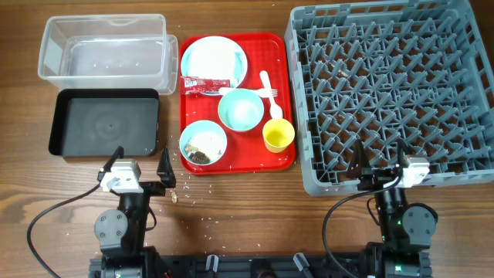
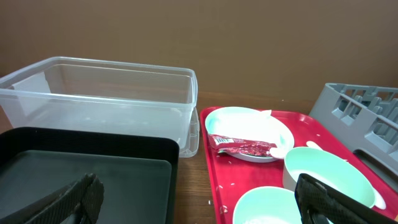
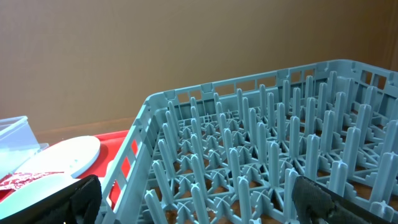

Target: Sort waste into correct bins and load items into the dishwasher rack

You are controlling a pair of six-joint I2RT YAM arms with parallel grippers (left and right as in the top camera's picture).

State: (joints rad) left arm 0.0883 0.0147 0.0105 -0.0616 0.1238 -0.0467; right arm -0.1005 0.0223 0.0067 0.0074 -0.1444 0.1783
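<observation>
The grey rack (image 1: 394, 85) fills the right side and holds nothing. On a red tray (image 1: 287, 93) lie a pale blue plate (image 1: 214, 55), a red-and-white wrapper (image 1: 207, 83), a white fork and spoon (image 1: 268, 83), an empty blue bowl (image 1: 241, 110), a blue bowl with brown and white food bits (image 1: 204, 143) and a yellow cup (image 1: 278, 135). I cannot make out the napkin. The clear tub (image 1: 104, 48) and black tray (image 1: 106, 122) stand at the left. My left gripper (image 1: 141, 164) is open below the black tray. My right gripper (image 1: 383, 161) is open at the rack's front edge.
Rice-like crumbs (image 1: 174, 195) lie on the wooden table in front of the red tray. In the left wrist view my open jaws (image 2: 199, 205) span the black tray (image 2: 81, 168) and the near bowl (image 2: 267, 205). The right wrist view faces the rack pegs (image 3: 261, 143).
</observation>
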